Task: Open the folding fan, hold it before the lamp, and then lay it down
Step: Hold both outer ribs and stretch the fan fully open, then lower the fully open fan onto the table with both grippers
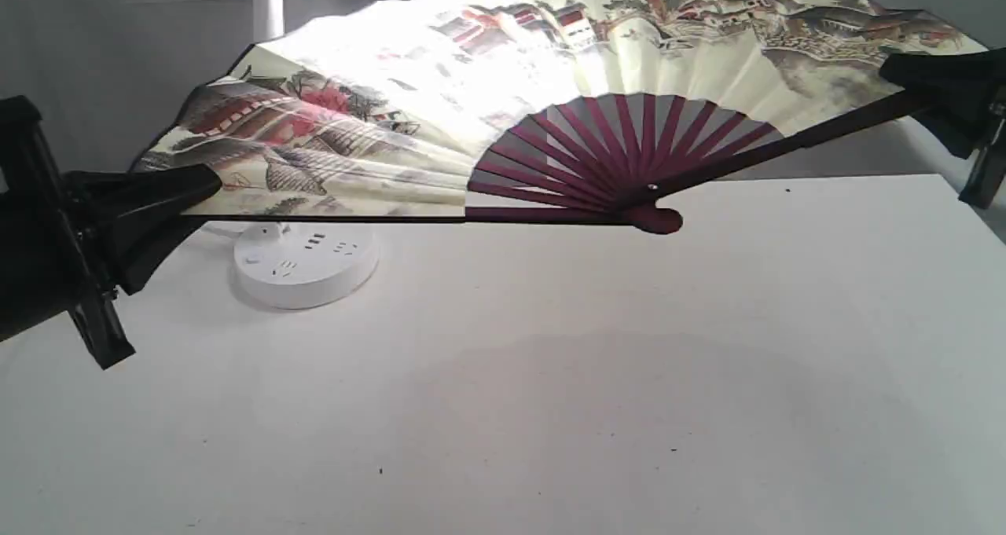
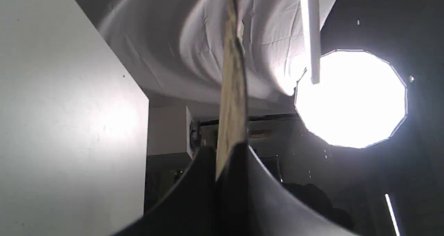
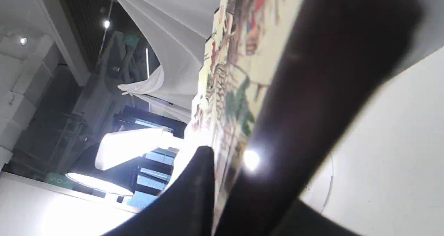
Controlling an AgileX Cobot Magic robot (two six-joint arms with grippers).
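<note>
This is a lab rigged like a photo studio. A plain white bench [image 1: 550, 409] is the work surface. White cloth [image 2: 194, 49] hangs in draped folds behind the bench as a backdrop. Past the bench's edge a large many-sided softbox [image 2: 350, 99] glows bright. Over the bench is a dark open ceiling [image 3: 79, 24] with small spotlights [image 3: 106, 24].
</note>
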